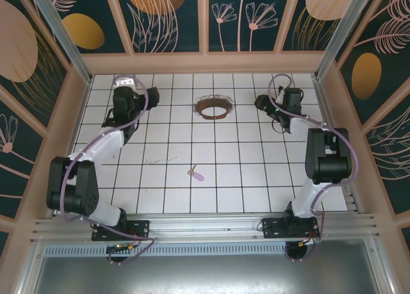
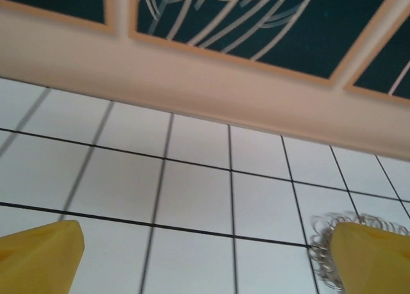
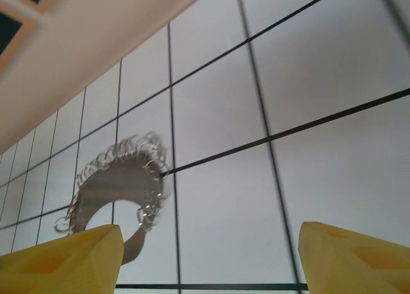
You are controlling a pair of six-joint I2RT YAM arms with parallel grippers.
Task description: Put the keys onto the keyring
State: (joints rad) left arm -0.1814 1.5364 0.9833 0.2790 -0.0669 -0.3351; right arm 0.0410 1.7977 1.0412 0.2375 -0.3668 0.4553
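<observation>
White tiles with black grid lines cover the table (image 1: 256, 185), boxed in by dark teal walls painted with pale plants and orange ovals. On the overhead view, the keyring (image 1: 214, 106) lies flat near the far edge, about midway between the two arms, a brown band fringed with small silvery links. The key (image 1: 196, 175) lies alone on the tiles closer to the arm bases, well apart from the ring and from both arms. The left gripper (image 2: 206, 243) hovers over bare tile with its yellow fingers spread wide and holding nothing, the ring's links just beside its right finger. The right gripper (image 3: 211, 243) is likewise spread and unloaded, with the keyring (image 3: 115, 182) near its left finger.
</observation>
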